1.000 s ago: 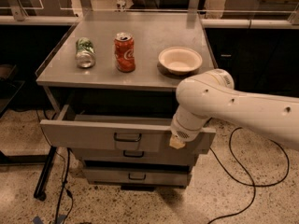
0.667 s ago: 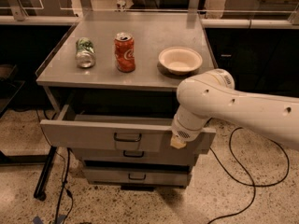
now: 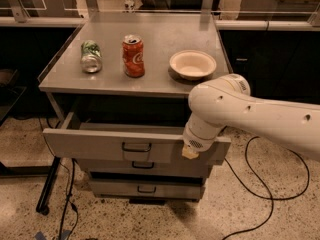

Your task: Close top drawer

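Gripper (image 3: 190, 152) at the end of the white arm (image 3: 260, 116), right up against the front panel of the top drawer (image 3: 95, 143), to the right of the dark loop handle (image 3: 136, 147) and near the panel's right end. Only a small tan tip shows under the wrist, so can't tell whether the gripper is spread or closed up; nothing seen held. Top drawer is pulled out toward the camera, well short of flush: dark gap between its front panel and the cabinet body under the tabletop (image 3: 165, 34), side wall showing at left. Drawer's long axis runs left to right across the view; the way home is straight back, away from the camera, into the cabinet. Gripper is on the near side of the panel, so the drawer lies directly behind it, and a plain push away from the camera should close it. Contact is off-centre to the right, so the drawer may skew on its rails and bind. Middle drawer (image 3: 143, 168) and bottom drawer (image 3: 145, 188) below look pushed in or nearly so; not the target. On the tabletop: green can (image 3: 90, 57) lying on its side at left, red can (image 3: 133, 56) upright just beside it, pale bowl (image 3: 192, 64) at right, near the arm's bulk. None of them is in the drawer's path. Looks like the push stage, closing not yet done.
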